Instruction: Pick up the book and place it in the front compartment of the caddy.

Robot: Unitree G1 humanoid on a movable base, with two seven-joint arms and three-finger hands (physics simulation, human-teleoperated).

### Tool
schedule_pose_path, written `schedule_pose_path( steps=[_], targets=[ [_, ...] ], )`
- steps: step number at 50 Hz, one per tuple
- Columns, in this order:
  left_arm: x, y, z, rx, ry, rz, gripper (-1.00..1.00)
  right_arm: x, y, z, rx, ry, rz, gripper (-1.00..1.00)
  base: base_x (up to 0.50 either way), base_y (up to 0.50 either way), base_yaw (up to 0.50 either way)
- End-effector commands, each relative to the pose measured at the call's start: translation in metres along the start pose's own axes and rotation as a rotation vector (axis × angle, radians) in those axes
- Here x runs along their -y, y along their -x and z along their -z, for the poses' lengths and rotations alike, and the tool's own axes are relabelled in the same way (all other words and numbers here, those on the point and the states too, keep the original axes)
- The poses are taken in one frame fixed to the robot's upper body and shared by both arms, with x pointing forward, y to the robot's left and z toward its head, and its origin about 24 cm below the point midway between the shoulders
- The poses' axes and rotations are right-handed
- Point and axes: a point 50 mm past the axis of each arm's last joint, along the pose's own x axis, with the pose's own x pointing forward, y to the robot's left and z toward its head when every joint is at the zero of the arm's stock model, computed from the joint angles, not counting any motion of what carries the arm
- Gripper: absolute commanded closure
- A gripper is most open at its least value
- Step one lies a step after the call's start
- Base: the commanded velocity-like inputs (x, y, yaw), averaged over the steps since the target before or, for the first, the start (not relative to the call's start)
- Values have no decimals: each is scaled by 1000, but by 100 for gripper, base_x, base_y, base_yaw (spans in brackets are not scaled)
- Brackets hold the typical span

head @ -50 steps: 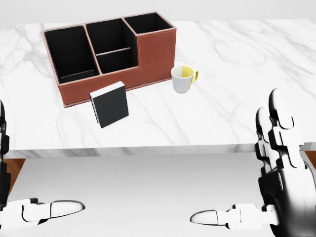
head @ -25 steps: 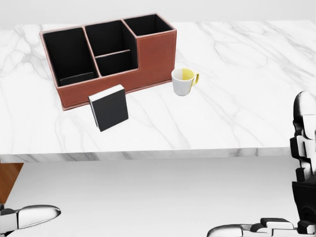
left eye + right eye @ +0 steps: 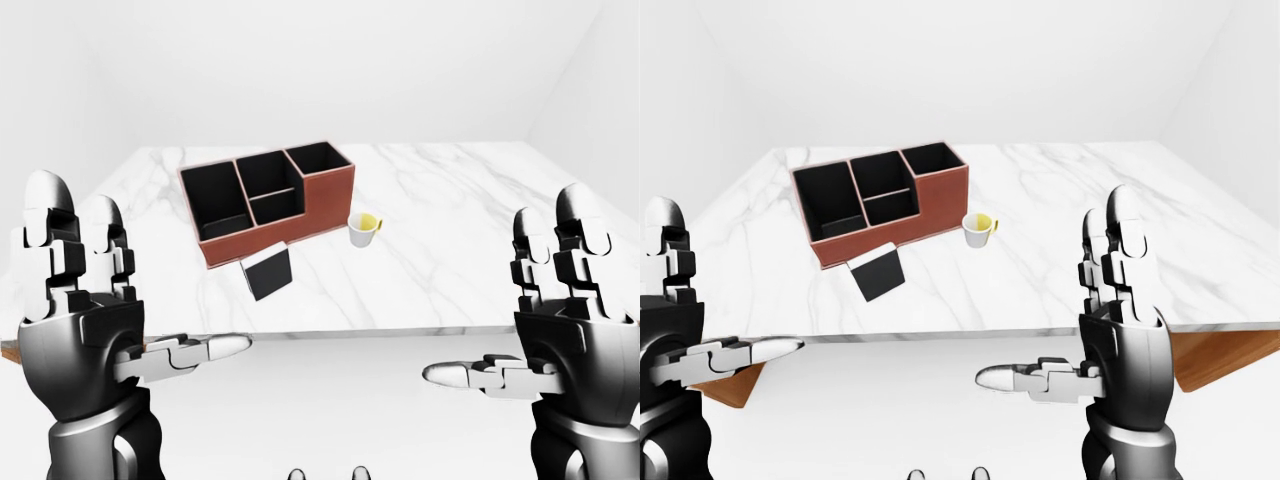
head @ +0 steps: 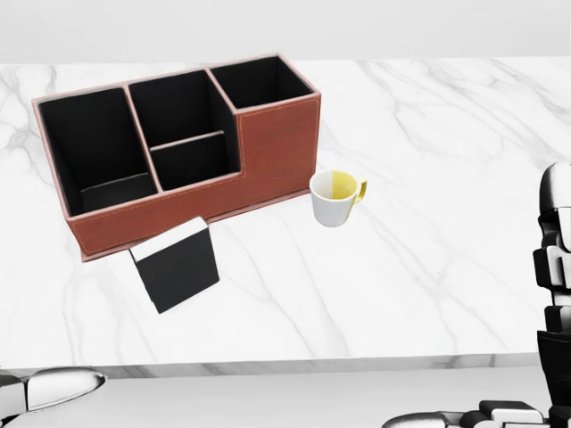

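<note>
A black book (image 4: 176, 265) with white page edges stands tilted on the marble table (image 4: 446, 267), just below the caddy in the head view. The brown caddy (image 4: 277, 143) has several black compartments, all empty as far as I see. My left hand (image 3: 140, 280) and right hand (image 3: 505, 290) are both raised, open and empty, fingers up and thumbs pointing inward. They are held upright at the left and right sides, well apart from the book. In the head view only the right hand's edge (image 4: 558, 267) and a left fingertip (image 4: 53, 388) show.
A white mug (image 4: 335, 198) with a yellow inside stands right of the caddy. The table's near edge (image 4: 285, 367) runs across the bottom of the head view. White walls stand behind the table.
The camera has moved closer: caddy, book and mug look larger and sit lower in the head view. My right hand went from the lower right to the right edge.
</note>
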Motion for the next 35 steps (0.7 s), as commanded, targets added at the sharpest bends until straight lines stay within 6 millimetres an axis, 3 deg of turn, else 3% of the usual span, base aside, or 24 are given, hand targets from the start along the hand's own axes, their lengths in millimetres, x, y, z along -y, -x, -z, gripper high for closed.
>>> schedule_pose_path(
  steps=[1, 19, 35],
  targets=[
    [-3, -5, 19, -59, 0, -22, -100, -3, -4, 20, -66, -24, -4, -100, 50, -28, 0],
    [-3, -5, 21, -69, -5, -21, -100, -5, -3, 24, -86, -7, -17, -99, 49, -31, 0],
    [-2, -5, 24, -83, -6, -21, -100, -6, -3, 27, -103, 14, -27, -100, 50, -1, 0]
  ],
)
